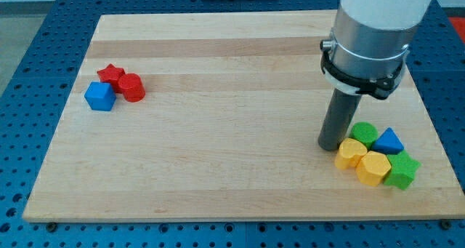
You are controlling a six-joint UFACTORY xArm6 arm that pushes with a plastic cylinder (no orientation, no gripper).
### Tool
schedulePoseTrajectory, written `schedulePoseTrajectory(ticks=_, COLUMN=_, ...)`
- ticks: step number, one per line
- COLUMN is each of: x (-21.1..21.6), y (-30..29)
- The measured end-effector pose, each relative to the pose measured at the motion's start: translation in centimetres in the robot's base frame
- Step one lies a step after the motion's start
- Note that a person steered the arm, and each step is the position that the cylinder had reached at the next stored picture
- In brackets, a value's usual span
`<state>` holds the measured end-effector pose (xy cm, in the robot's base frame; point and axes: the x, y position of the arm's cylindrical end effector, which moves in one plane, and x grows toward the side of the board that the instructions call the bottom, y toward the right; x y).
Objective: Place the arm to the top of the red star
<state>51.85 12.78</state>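
The red star [110, 74] lies near the board's left edge. A red cylinder [132, 87] touches it on its right, and a blue cube [100, 97] sits just below it. My tip [330, 145] rests on the board far to the view's right of the red star, just left of a cluster of blocks. That cluster holds a green cylinder [363, 134], a blue triangle [389, 141], a yellow heart [351, 153], a yellow hexagon [373, 168] and a green star [402, 169].
The wooden board [218, 132] lies on a blue perforated table [29, 44]. The arm's white and grey body [367, 37] hangs over the board's upper right part.
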Motion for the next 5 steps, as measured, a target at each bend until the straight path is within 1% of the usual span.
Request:
schedulePoseTrajectory(ticks=2, x=0.0, y=-0.5)
schedulePoseTrajectory(ticks=3, x=-1.2, y=-3.2)
schedulePoseTrajectory(ticks=4, x=-3.9, y=-6.5)
schedulePoseTrajectory(ticks=5, x=-7.5, y=-10.0)
